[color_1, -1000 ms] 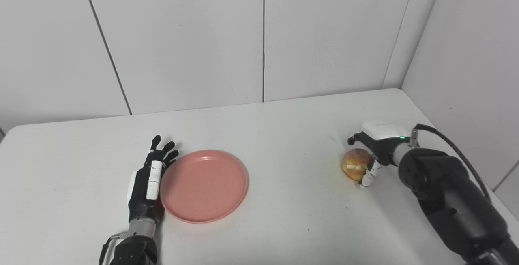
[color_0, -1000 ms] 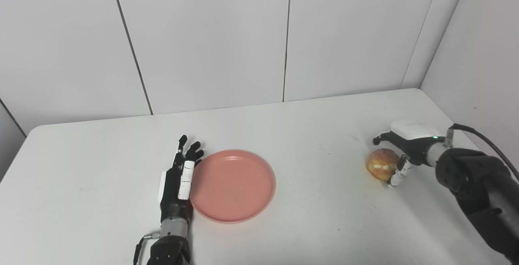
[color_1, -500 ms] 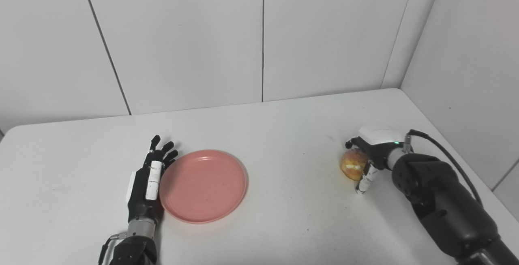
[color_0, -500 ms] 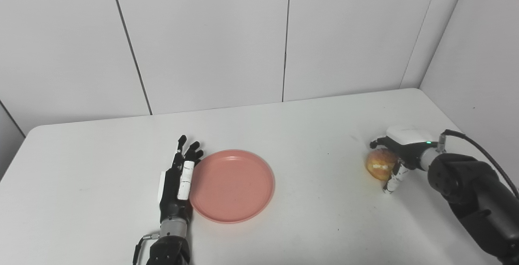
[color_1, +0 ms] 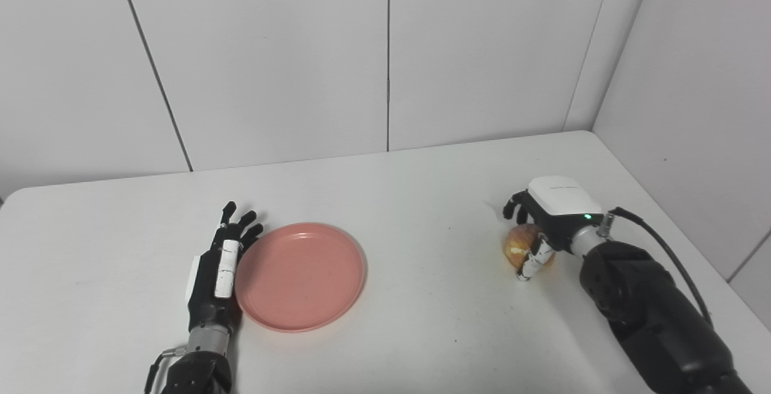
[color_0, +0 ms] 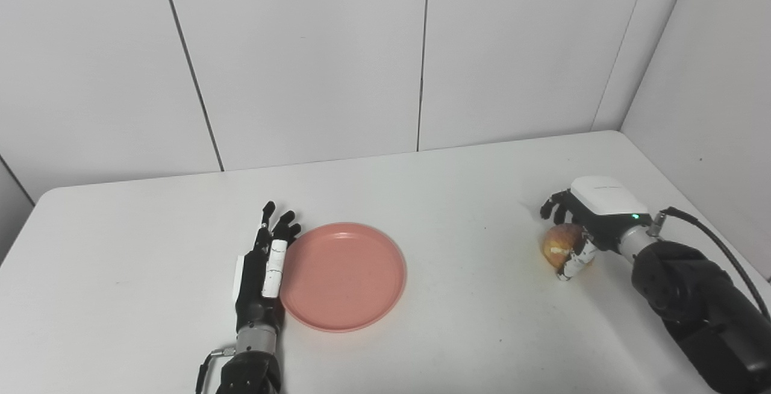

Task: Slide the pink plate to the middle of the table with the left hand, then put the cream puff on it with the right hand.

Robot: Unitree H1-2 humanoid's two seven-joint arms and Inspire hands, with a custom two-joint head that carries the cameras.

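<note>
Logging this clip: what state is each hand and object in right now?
Left hand: open, flat, edge against the plate's left rim.
Pink plate: empty, flat on the table.
Right hand: curled over the cream puff.
Cream puff: on the table, off the plate.

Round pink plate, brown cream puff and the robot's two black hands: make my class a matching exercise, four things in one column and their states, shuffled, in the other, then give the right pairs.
Column one:
1. round pink plate
2. brown cream puff
3. black left hand
4. black right hand

Column two:
A. flat and open, pressed edge-on to a rim
B. curled round something on the white table
C. nothing on it
D. lying between fingers and a thumb

Pairs: 1-C, 2-D, 3-A, 4-B.
</note>
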